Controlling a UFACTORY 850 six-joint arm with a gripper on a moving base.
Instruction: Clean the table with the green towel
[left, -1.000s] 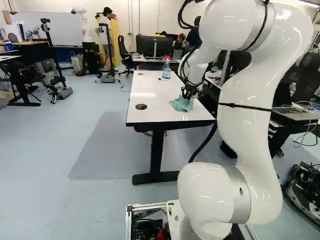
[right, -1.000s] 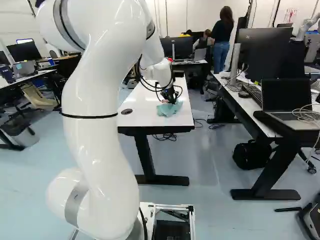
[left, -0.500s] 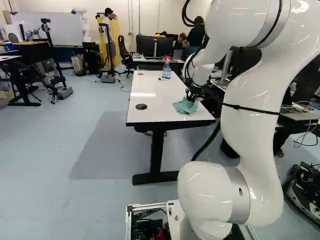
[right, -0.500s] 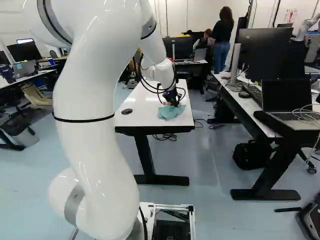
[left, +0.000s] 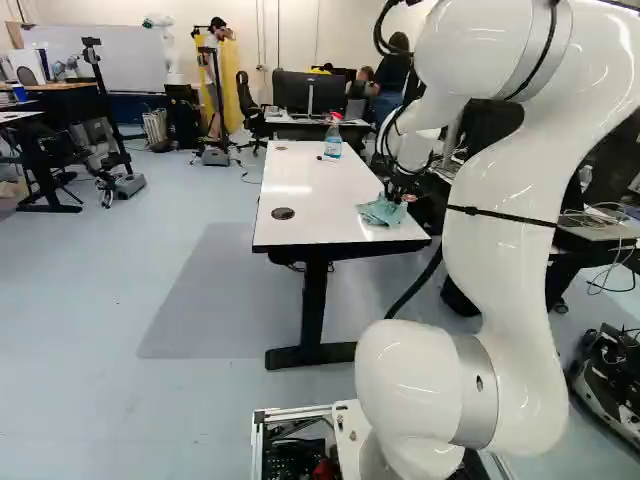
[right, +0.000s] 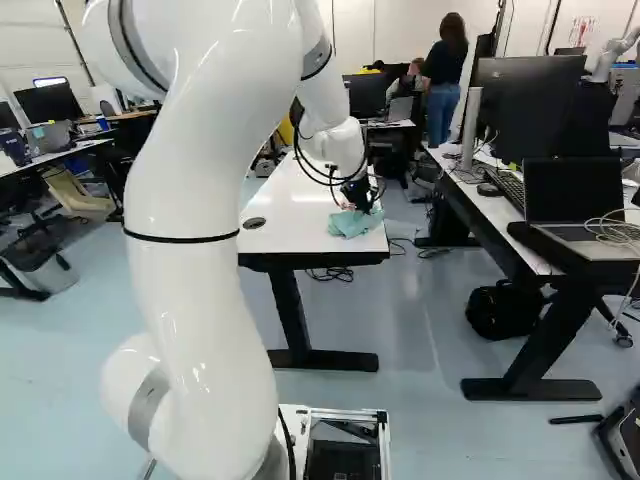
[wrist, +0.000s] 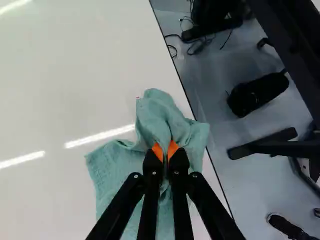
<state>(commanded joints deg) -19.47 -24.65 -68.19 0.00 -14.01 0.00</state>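
The gripper (left: 397, 192) is low over the near right part of the white table (left: 300, 205). Beneath it the green towel (left: 378, 211) lies bunched on the tabletop. In the wrist view the gripper (wrist: 165, 153) is shut on a fold of the towel (wrist: 117, 167), orange pads pinching the cloth from both sides. The rest of the towel spreads around and under the fingers, with one side reaching the table's long edge. Further along the table stands a spray bottle (left: 333, 137) with a red top.
Right of the table, another desk (right: 490, 205) holds monitors and a laptop (right: 573, 205). A black bag (right: 497, 309) lies on the floor beneath it. A round black grommet (left: 283, 213) sits in the tabletop. Behind stands another robot (left: 165, 45).
The arm has swung a little to the right over the table, toward its right edge, after a slight shift nearer. The towel has moved along in the gripper. The base has not moved.
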